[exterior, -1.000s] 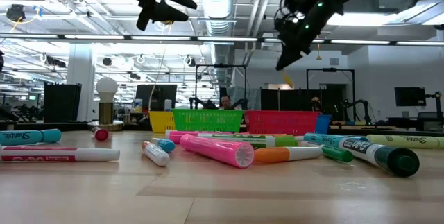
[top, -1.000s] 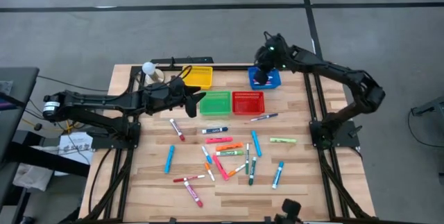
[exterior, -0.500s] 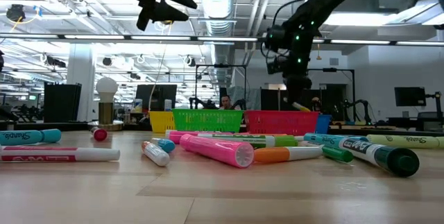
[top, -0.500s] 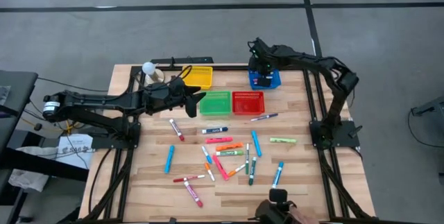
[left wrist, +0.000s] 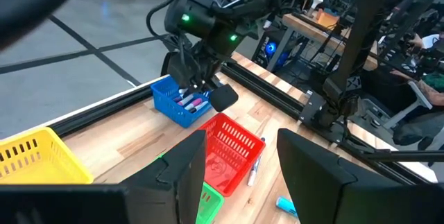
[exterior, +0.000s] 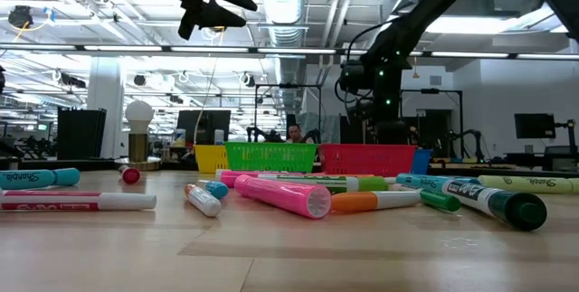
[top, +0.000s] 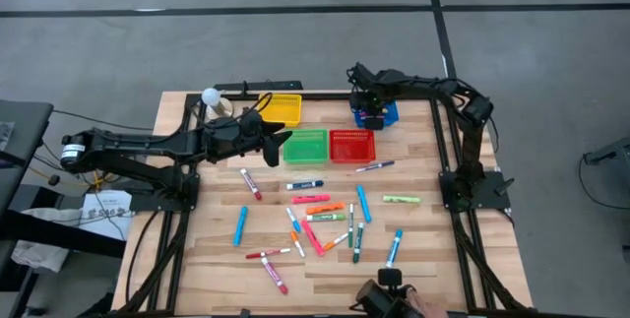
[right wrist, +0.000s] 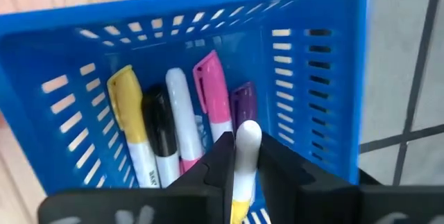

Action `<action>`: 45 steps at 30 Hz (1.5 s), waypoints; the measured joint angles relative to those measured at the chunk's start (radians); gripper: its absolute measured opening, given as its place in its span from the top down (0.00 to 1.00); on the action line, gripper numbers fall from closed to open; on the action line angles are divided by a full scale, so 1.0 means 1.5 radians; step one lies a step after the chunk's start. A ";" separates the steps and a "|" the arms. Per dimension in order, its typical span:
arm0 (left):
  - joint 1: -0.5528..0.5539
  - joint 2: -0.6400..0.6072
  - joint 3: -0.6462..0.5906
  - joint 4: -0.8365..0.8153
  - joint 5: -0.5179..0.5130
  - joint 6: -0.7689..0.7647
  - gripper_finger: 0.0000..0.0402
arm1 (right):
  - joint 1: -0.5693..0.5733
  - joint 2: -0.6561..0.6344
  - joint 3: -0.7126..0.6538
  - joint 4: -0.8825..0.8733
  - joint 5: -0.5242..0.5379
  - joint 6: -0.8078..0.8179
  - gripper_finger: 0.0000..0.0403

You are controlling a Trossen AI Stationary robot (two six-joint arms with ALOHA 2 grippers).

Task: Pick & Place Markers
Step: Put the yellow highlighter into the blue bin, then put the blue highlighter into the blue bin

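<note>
Several markers (top: 325,222) in pink, orange, blue, green and red lie flat in the middle of the table, and they show close up in the low view (exterior: 280,193). My right gripper (top: 368,111) points down into the blue basket (top: 382,115) at the far edge and is shut on a white marker (right wrist: 246,144). Yellow-capped, black, white, pink and purple markers (right wrist: 173,134) lie in that basket (right wrist: 333,78). My left gripper (top: 283,143) hovers open, high above the table beside the green basket (top: 305,146). The left wrist view shows its fingers apart (left wrist: 239,175). My right gripper pinches the white marker between its two fingers (right wrist: 216,161). The marker's white rounded end (right wrist: 248,132) sticks out past the fingertips, and a yellow stretch (right wrist: 239,209) shows farther back. The fingers come from above, pointing down, with the marker lying along them over the basket's markers.
The green basket and a red one (top: 351,145) stand side by side near the far edge, with a yellow one behind the green one. A white ball-topped object (top: 210,95) stands at the far left corner. A dark object with a hand (top: 394,298) shows at the near edge.
My right gripper has come down over the blue basket. Its wrist has tipped from slanting to pointing straight down, and its elbow has folded in toward the far right corner. It stays shut on the marker.
</note>
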 joint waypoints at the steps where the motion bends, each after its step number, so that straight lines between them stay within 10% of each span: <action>1: 0.000 0.000 0.000 0.000 0.000 0.000 0.56 | -0.002 0.001 0.000 -0.003 0.000 0.000 0.88; 29: -0.001 0.000 0.000 0.000 0.000 0.000 0.56 | 0.025 -0.084 -0.001 -0.015 0.024 0.046 0.67; 45: -0.080 0.001 0.000 -0.020 0.030 -0.030 0.56 | -0.006 -0.359 -0.001 -0.016 -0.385 0.223 0.71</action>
